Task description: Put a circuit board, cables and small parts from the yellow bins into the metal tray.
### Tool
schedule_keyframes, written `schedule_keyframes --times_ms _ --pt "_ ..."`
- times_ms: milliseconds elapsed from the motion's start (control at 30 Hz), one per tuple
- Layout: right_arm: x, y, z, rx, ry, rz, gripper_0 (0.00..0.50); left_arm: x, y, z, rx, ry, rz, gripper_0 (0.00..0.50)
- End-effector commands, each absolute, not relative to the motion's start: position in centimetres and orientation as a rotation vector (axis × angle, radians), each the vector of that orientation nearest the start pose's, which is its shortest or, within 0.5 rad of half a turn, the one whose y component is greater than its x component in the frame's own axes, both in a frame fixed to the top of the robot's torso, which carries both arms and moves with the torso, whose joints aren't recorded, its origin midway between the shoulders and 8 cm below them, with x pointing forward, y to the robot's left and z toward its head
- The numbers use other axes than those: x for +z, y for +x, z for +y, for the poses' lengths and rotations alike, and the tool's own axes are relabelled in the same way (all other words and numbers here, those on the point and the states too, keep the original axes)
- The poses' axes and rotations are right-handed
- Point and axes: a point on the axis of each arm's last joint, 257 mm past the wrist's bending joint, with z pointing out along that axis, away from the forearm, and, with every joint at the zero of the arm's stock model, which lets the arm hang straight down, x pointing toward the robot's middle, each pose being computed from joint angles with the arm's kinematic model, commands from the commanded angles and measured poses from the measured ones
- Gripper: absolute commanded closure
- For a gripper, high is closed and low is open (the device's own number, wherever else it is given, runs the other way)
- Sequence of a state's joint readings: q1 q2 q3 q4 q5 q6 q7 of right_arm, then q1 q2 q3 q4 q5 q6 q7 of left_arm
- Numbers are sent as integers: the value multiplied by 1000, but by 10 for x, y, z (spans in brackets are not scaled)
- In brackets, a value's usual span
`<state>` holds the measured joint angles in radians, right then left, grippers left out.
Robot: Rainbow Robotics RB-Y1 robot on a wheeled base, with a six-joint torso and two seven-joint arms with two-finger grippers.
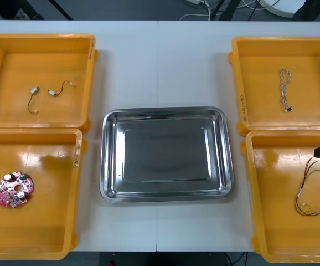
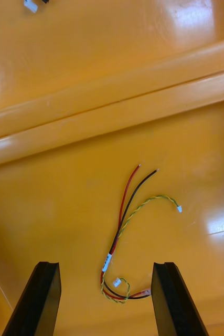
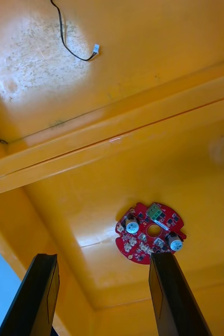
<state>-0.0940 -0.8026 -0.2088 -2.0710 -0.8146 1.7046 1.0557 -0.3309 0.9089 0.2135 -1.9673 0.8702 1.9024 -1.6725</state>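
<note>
The round red circuit board (image 1: 14, 190) lies in the near left yellow bin (image 1: 32, 132), under the left gripper (image 3: 104, 257), its fingers spread and holding nothing. The right gripper (image 2: 105, 265), likewise spread, hangs over the red and yellow cable (image 2: 123, 226) in the near right yellow bin (image 1: 250, 194). The metal tray (image 1: 165, 112) sits between the bins

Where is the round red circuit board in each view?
Front view: circuit board in the near left yellow bin.
Left wrist view: circuit board just beyond the open left tool.
Right wrist view: open right tool over another bin's red and yellow cable.
Shared landmark: the abutting left bin rims.
</note>
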Motion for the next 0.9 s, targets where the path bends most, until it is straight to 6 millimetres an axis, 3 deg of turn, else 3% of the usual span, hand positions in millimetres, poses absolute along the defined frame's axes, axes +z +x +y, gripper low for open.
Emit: schedule_keyframes --times_ms 33,433,900 --pt "-211 380 -383 114 500 2627 0 -151 403 419 279 632 2693 0" --pt "-236 368 -378 162 547 2623 0 -167 408 412 250 877 2573 0" --pt "-272 352 -364 228 654 2636 0 -207 409 406 303 1087 2489 0"
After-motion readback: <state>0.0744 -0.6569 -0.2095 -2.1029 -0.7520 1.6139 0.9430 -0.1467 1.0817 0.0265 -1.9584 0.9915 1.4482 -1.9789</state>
